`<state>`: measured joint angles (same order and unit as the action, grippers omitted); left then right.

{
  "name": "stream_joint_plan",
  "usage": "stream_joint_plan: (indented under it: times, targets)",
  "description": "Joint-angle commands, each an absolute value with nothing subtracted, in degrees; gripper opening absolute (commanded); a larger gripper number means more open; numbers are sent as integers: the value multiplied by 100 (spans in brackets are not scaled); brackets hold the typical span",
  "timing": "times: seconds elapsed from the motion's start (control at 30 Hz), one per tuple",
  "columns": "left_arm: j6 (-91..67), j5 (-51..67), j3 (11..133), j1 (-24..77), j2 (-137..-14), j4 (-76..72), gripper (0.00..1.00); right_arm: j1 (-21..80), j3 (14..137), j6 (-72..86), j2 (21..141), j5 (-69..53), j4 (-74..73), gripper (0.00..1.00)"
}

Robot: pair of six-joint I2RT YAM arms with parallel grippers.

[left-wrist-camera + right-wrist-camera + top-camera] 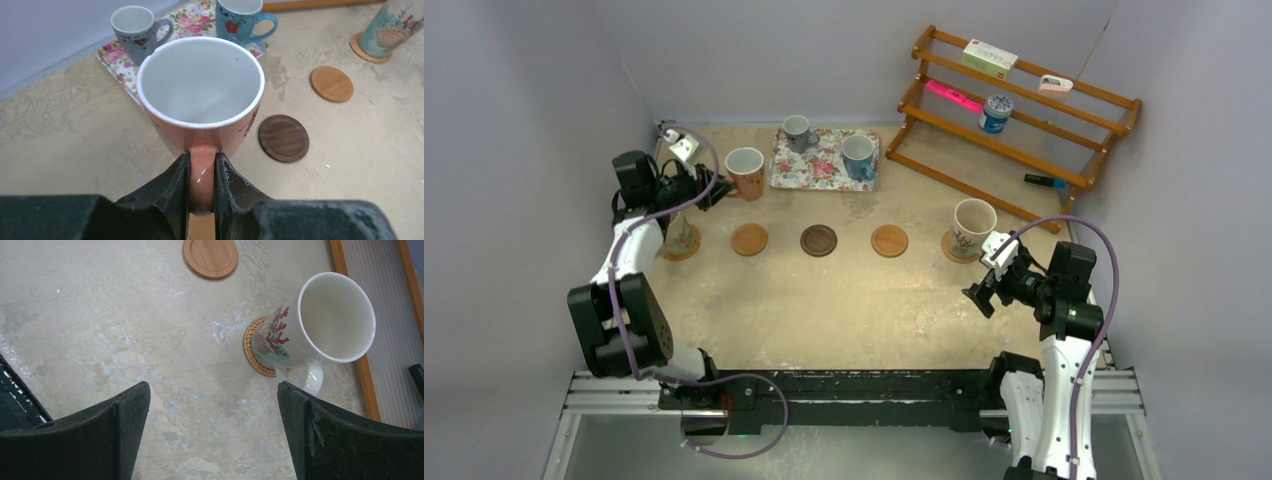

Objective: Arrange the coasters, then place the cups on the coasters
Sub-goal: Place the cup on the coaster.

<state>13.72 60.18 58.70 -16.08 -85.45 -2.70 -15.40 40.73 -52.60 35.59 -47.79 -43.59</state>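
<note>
Just off the left end of the tray [822, 170], your left gripper [202, 165] is pinching the red mug [200, 85] by its handle [202, 176] alone, mouth up, with nothing bearing on the body. That is the weak point: the weight sits out ahead of the fingers, so a quick swing or a hard stop could let the mug pivot in the pinch, droop, or slip free. The coasters lie in a row on the near side of the tray: a woven one [681, 243] nearest the left arm, partly hidden under it and already holding a cup, then a tan one [749, 239], a dark one [818, 240] and another tan one [889, 240]. If you aim for an open coaster, a base landing half on its edge would leave the mug tilted or nudge the disc out of line. Pull away from the tray carefully too; the grey mug [796, 130] and blue mug [858, 155] stand on it, close enough to clip. To the right of the tray and nearer you, the cream cup [337, 315] sits on the last coaster [252, 360], with the right gripper [212, 390] spread wide and empty just short of it. Any careless sweep there could catch that cup's handle and drag it off.
</note>
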Motion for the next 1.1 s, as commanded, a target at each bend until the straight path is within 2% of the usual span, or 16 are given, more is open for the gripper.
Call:
stream_joint_plan:
  times: [0.0, 0.27, 0.57, 0.87, 1.07]
  targets:
    - [1721, 6344, 5185, -1606, -7686, -995, 0, -1556, 4089, -5343, 3567, -4993, -4397, 99]
    - [1873, 6105, 4411, -1622, -7118, -1019, 0, -1556, 4045, -5411, 3550, -4995, -4437, 99]
    - [1813, 6316, 4137, -1792, -7116, -1078, 0, -1556, 4045, -5491, 3525, -5030, -4514, 99]
    - [2738, 6053, 4079, -1858, -6930, -202, 0, -1556, 4043, -5522, 3524, -5036, -4524, 99]
    - [2315, 5960, 3565, -1977, -6862, -1104, 0, -1556, 4047, -5568, 3524, -5036, -4559, 99]
